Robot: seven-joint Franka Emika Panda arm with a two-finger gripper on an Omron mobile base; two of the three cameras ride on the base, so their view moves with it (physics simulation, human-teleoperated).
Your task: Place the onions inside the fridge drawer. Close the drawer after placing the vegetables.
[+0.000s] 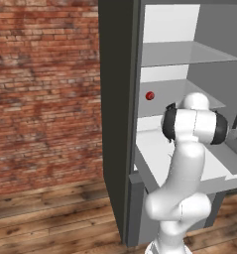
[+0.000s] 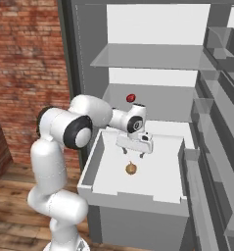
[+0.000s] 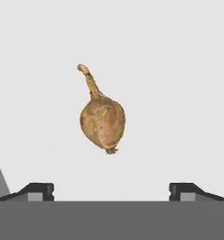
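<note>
One onion (image 2: pixel 131 168) on white fridge drawer (image 2: pixel 160 193) floor.

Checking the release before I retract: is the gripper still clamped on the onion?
No. In the hand view the onion lies on the white floor of the fridge drawer, apart from the wide-spread fingertips of the gripper.

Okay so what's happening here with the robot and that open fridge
The white arm is reaching into the open fridge, with its gripper hovering above the pulled-out fridge drawer. One onion lies on the drawer's white floor just below the gripper; in the hand view the onion sits apart from the spread fingers, so nothing is held. A small red ball rests on the shelf behind. The drawer is open, not yet closed.
</note>
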